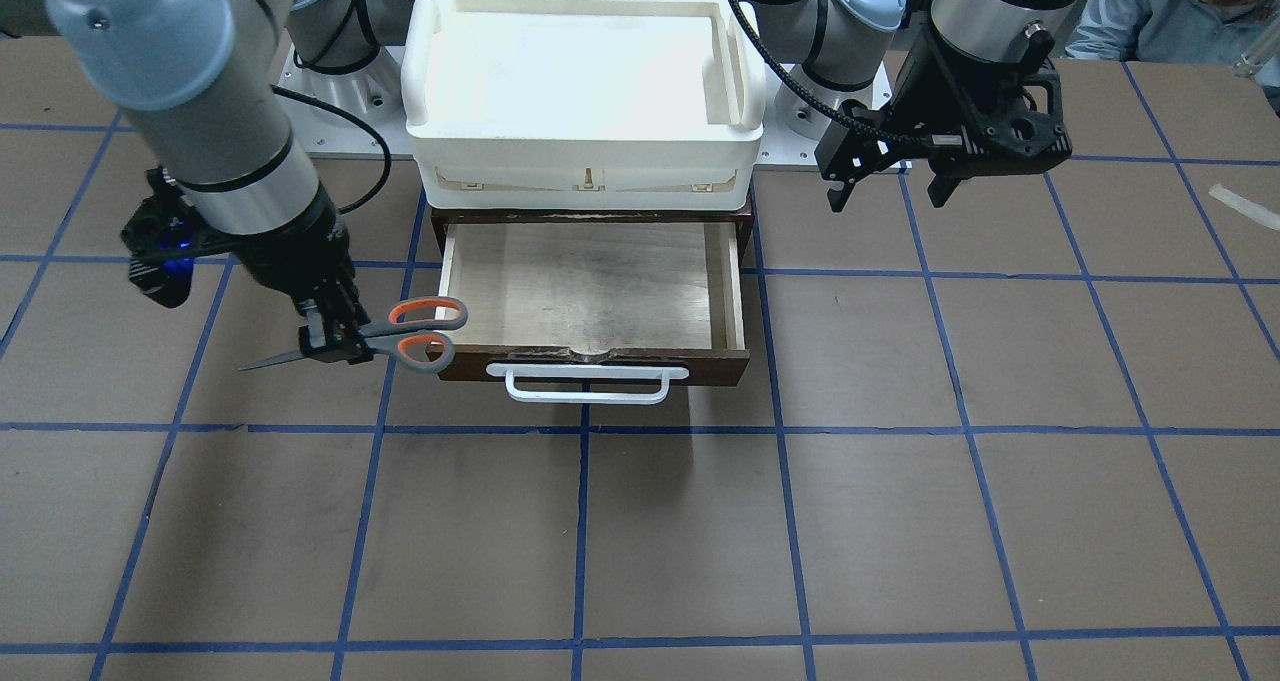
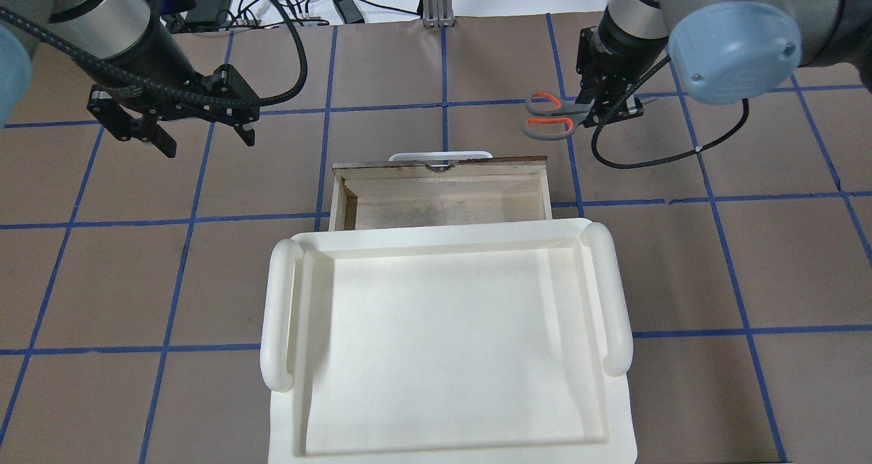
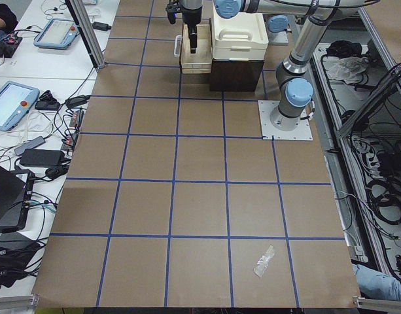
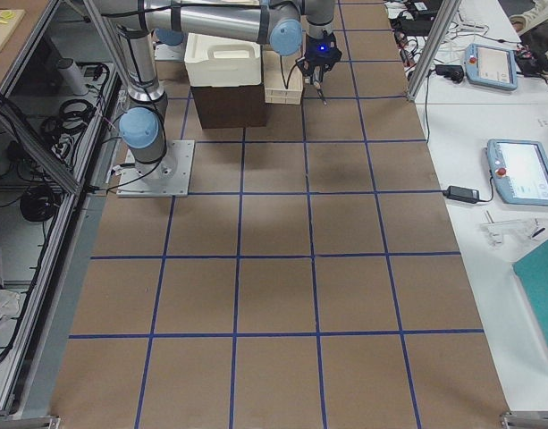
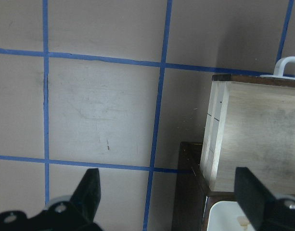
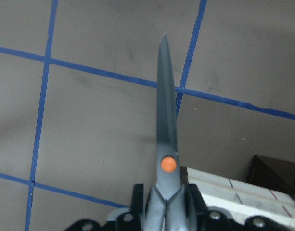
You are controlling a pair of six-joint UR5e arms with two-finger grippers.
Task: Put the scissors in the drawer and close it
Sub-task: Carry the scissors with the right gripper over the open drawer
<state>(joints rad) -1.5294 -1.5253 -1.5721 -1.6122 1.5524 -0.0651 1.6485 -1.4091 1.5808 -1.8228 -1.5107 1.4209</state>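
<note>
The scissors, with silver blades and grey handles with orange inserts, are held level above the table by my right gripper, which is shut on them near the pivot. In the overhead view the scissors hang just beyond the drawer's front right corner, handles toward the drawer. The right wrist view shows the blade pointing away. The drawer stands pulled open, its plywood inside bare, with a white bar handle. My left gripper is open and empty, raised beside the cabinet; it also shows in the overhead view.
A cream-white plastic tray sits on top of the dark cabinet above the drawer. A scrap of tape lies on the table far on my left. A person's sleeve shows at the back corner.
</note>
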